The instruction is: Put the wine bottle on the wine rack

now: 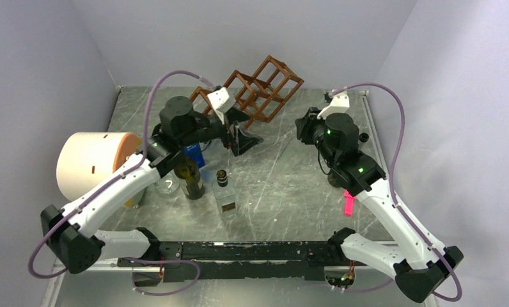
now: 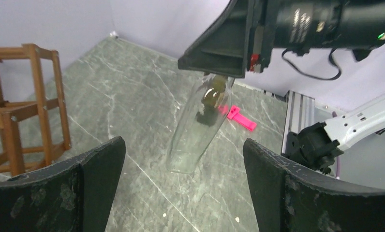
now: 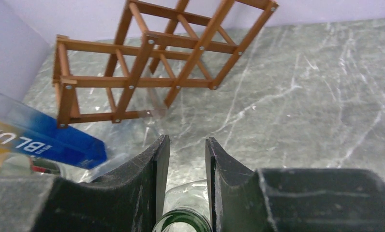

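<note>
The reddish-brown wooden wine rack (image 1: 259,89) stands at the back of the table, tipped on its corners; it also shows in the left wrist view (image 2: 26,106) and the right wrist view (image 3: 152,63). My right gripper (image 3: 186,142) is shut on the neck of a clear glass wine bottle (image 2: 195,130), which hangs tilted with its base near the table. In the top view the right gripper (image 1: 301,131) is right of the rack. My left gripper (image 2: 183,144) is wide open and empty, facing the hanging bottle, near the rack's front (image 1: 244,142).
A dark green bottle (image 1: 189,176), a square clear bottle with a black cap (image 1: 224,193), a blue-labelled bottle (image 1: 192,153) and a glass jar (image 1: 167,185) stand at left centre. A big cream cylinder (image 1: 92,163) lies at far left. A pink clip (image 1: 349,203) lies right.
</note>
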Controlling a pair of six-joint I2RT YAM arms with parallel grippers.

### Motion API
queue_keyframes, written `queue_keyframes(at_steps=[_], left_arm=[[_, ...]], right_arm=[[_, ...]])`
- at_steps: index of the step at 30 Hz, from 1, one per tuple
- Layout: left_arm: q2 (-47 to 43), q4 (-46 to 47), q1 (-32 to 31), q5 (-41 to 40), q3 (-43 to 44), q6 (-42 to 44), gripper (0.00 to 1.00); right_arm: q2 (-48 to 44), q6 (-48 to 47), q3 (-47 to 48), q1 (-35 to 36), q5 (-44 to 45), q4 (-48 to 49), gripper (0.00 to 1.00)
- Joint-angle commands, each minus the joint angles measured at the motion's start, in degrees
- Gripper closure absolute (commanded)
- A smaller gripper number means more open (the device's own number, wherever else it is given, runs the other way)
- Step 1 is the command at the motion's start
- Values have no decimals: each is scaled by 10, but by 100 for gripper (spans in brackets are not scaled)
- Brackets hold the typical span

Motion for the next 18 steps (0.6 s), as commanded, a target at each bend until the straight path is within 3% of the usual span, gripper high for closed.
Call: queue_keyframes(at_steps=[1,7,18], left_arm=[[39,31,-20,2,15,32,5],[85,5,-50,-12,15,80,1],[86,126,-69,-41,-87,97,1]], right_arm=[[-3,-12,35,-2,-72,68,100],[-2,-32,34,-2,-164,96,100],[-3,-13,33,-2,-220,129,100]])
